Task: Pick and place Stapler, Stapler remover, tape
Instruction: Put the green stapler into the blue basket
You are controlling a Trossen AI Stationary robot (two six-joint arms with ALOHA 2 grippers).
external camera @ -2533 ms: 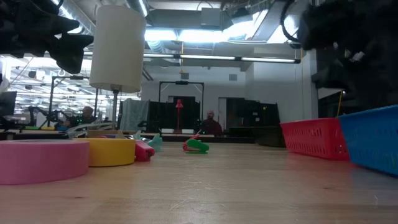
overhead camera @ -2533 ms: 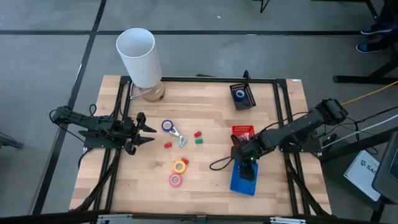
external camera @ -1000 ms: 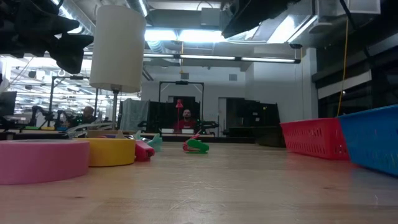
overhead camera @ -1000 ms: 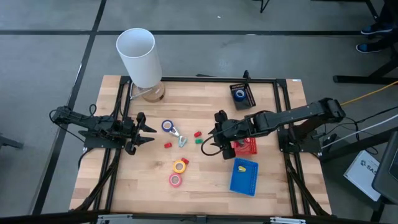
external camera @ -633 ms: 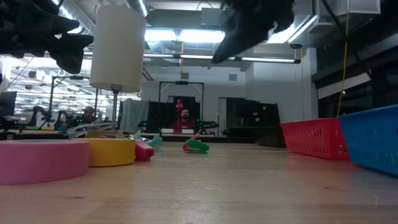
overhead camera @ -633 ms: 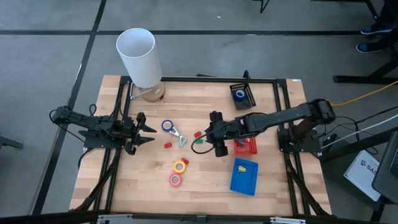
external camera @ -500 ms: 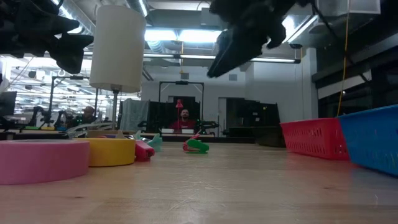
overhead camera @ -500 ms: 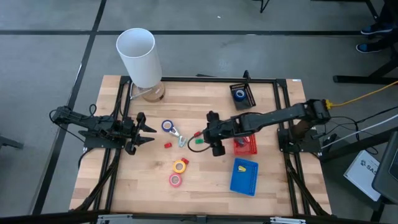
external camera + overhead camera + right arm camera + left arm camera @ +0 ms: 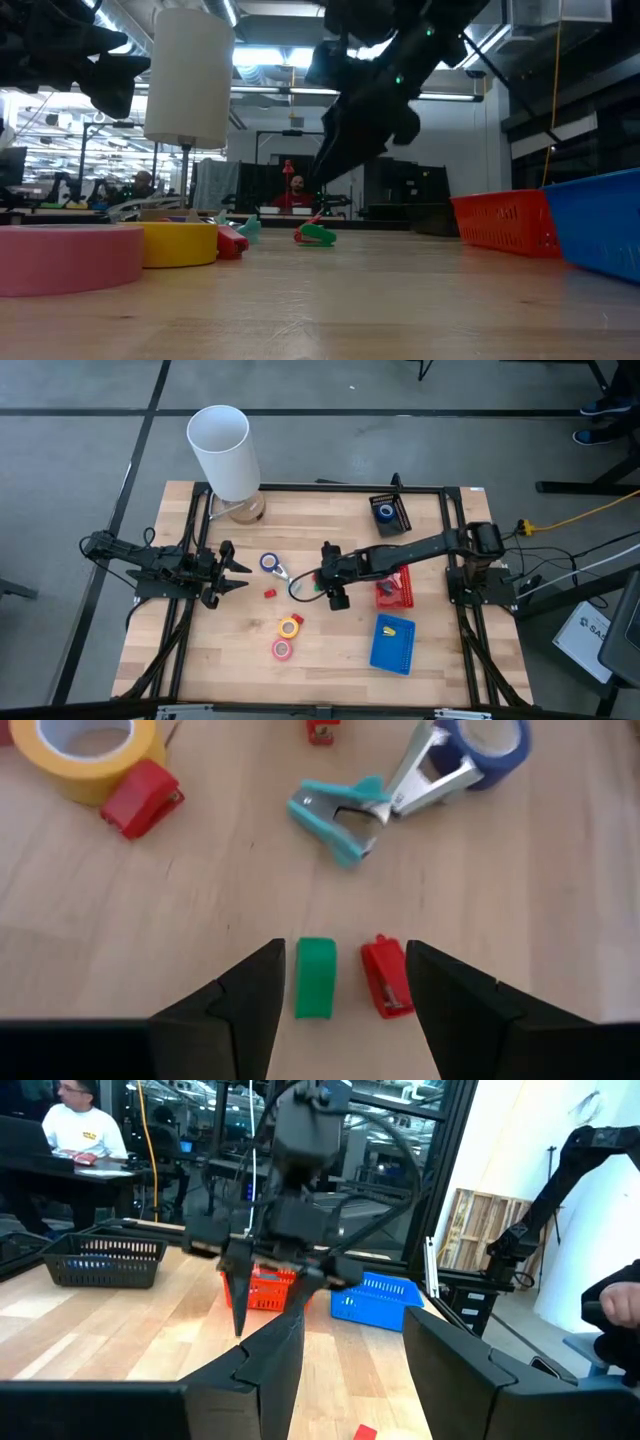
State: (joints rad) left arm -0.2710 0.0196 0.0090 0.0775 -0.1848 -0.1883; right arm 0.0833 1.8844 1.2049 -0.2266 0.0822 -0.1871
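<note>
A small green stapler (image 9: 316,978) and a small red stapler (image 9: 385,977) lie side by side on the table. My right gripper (image 9: 345,960) hangs open just above them, slanting down, one finger on either side of the pair, touching neither. In the low view it (image 9: 322,182) stands above the green stapler (image 9: 318,234). Farther left lie the teal staple remover (image 9: 340,815) and a blue tape roll (image 9: 268,562). Yellow tape (image 9: 289,627) and pink tape (image 9: 283,649) lie nearer the front edge. My left gripper (image 9: 240,572) waits open at the table's left.
A tall white cylinder (image 9: 225,452) stands at the far left. A red basket (image 9: 393,590) and a blue basket (image 9: 393,644) sit to the right, a black basket (image 9: 390,515) holding a blue roll behind them. Two more small red staplers (image 9: 269,593) (image 9: 298,619) lie about.
My right gripper has moved toward the table's left edge and come down, tipping further downward, until it hangs over the green and red staplers. Its fingers have stayed open. Nothing on the table has moved.
</note>
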